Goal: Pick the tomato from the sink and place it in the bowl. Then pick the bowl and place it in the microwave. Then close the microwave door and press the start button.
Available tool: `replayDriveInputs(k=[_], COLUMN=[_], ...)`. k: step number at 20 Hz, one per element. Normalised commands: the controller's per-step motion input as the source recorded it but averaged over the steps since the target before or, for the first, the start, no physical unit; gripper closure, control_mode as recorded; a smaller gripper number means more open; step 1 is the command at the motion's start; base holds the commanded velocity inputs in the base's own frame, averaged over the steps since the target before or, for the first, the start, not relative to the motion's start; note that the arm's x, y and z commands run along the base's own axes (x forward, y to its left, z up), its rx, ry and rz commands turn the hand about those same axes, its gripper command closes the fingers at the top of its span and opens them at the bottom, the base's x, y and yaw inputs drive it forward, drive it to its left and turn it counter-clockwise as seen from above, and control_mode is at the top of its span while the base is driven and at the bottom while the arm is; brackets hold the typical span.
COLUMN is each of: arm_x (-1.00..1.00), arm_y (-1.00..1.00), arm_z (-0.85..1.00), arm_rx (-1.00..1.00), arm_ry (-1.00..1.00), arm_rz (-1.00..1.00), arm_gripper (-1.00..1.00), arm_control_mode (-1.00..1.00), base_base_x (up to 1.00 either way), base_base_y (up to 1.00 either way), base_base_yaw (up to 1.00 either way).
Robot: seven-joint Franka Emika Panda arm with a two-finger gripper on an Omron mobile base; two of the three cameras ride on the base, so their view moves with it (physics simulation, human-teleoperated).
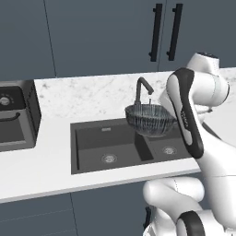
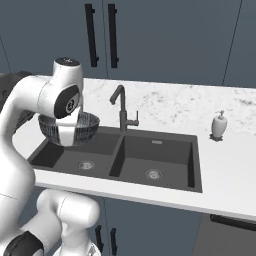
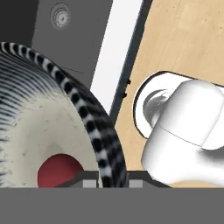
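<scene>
The tomato (image 3: 59,170) lies inside the bowl (image 1: 150,119), which is held aloft over the sink (image 1: 120,145), beside the tap (image 1: 142,88). The gripper (image 3: 113,177) is clamped on the bowl's rim. For the carry to the microwave, the bowl is best kept level and moved slowly, so nothing rolls out.

We see the bowl (image 1: 150,120) held in the air above the sink (image 1: 110,147), roughly upright, its dark streaked outside facing us. In the hand view its pale speckled inside holds the tomato (image 3: 59,170), a small red ball resting at the bottom. The sink's two dark basins lie below it.
</scene>
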Motion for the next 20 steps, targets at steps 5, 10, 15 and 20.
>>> replayDriveInputs(k=[5, 10, 15, 20], arm_x=[-0.19, -0.05, -0.02, 0.00], arm_y=[-0.14, -0.27, -0.02, 0.00], arm_z=[0.16, 0.33, 0.00, 0.00], arm_rx=[0.00, -0.04, -0.10, 0.00], arm_ry=[-0.05, -0.27, -0.11, 0.00], arm_rz=[-0.21, -0.02, -0.01, 0.00], arm_gripper=[1.00, 1.00, 1.00, 1.00], arm_control_mode=[-1.00, -1.00, -1.00, 1.00], base_base_x=[0.00, 0.00, 0.00, -0.08], base_base_y=[0.00, 0.00, 0.00, 0.00], base_base_yaw=[0.00, 0.00, 0.00, 0.00])
